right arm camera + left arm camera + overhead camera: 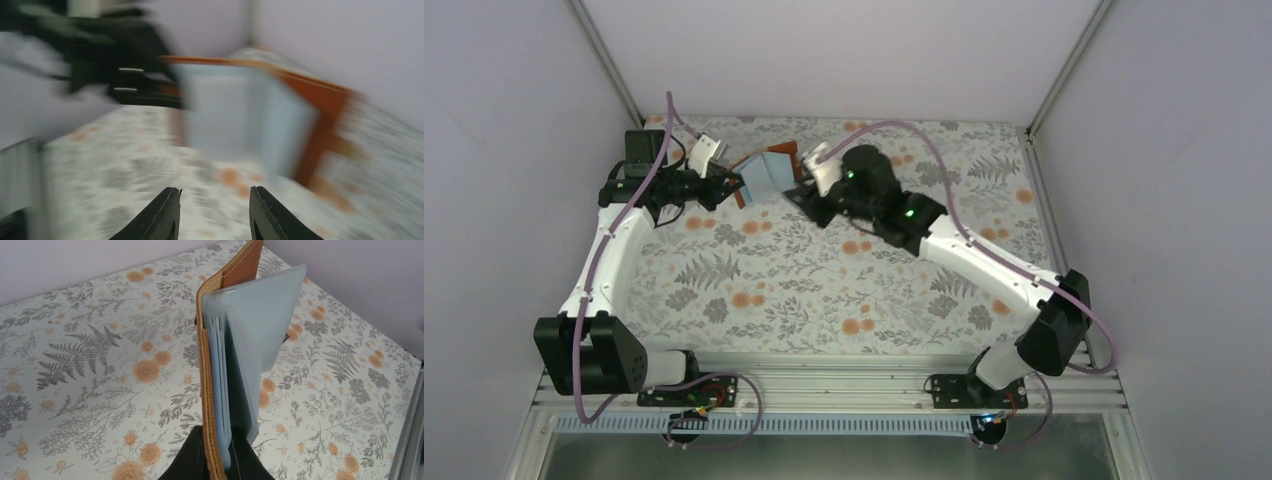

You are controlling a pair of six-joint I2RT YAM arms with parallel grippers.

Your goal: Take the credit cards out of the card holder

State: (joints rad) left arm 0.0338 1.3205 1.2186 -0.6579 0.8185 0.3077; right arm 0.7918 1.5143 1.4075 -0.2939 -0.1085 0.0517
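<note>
The card holder [769, 178] is held open above the back of the table, rust-brown outside and pale blue-grey inside. My left gripper [729, 188] is shut on its left edge. In the left wrist view both black fingers pinch the brown cover and blue pockets of the holder [235, 340] at the gripper [218, 442]. My right gripper [810, 194] is open and empty just right of the holder. The right wrist view is blurred; the holder [240, 120] shows ahead of the spread gripper [212, 205]. No credit cards show; they are hidden or out of view.
A floral cloth [824, 290] covers the table. White walls close in at the left, back and right, and the back wall is near the holder. A metal rail [824, 395] runs along the near edge by the arm bases.
</note>
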